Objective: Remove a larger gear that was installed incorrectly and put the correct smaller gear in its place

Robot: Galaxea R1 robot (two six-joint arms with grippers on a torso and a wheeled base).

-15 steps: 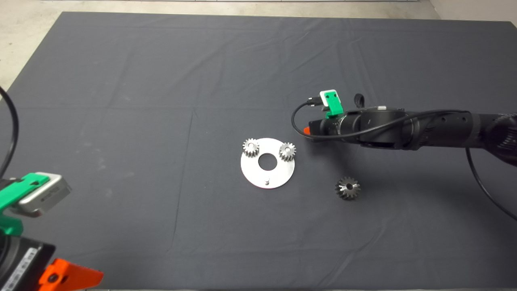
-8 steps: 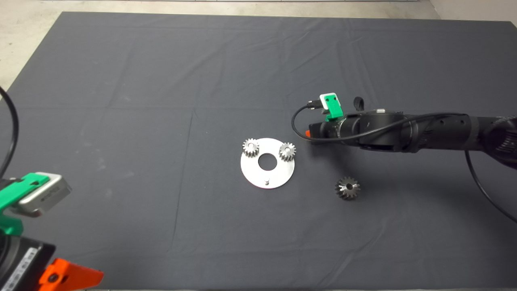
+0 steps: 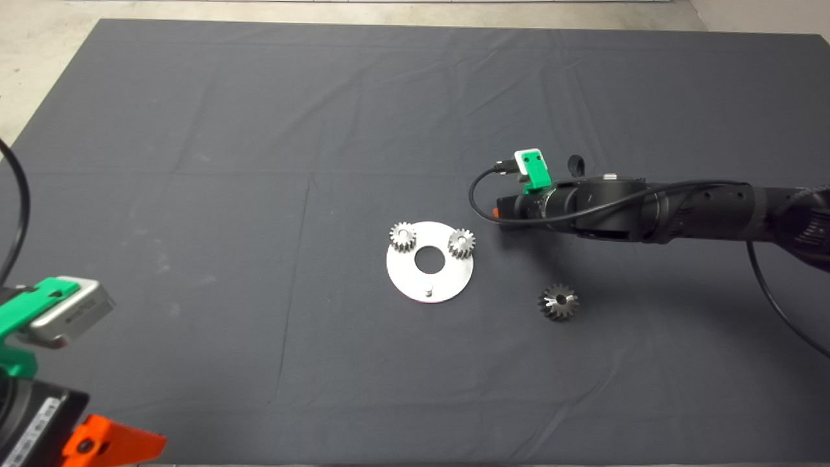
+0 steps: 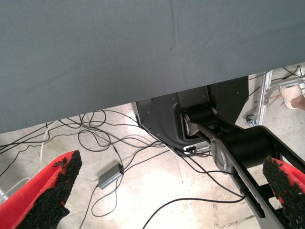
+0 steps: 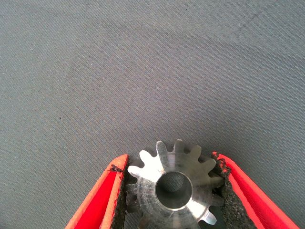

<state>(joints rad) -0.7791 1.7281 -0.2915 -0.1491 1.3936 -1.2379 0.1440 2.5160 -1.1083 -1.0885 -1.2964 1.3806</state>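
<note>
Right gripper (image 5: pixel 170 160) is clamped tight on the smaller gear (image 5: pixel 174 186), black pads (image 5: pixel 224 191) pressed into the teeth on both sides, and the mat (image 5: pixel 143 71) shows through the round centre hole. The gear still rests on the cloth. Over the last second the arm has barely moved, and nothing else on the table has budged.

I read that as a grasp. The plate's near peg (image 3: pixel 428 291) stands bare, while the two little gears (image 3: pixel 403 237) (image 3: pixel 461 243) sit on their own pegs at the far rim. Removal looks done, with the big gear set down.

The larger gear (image 3: pixel 558 302) lies loose on the mat, near the plate on its right side. Left gripper (image 4: pixel 174 164) is parked at the lower left edge, fingers wide apart.
</note>
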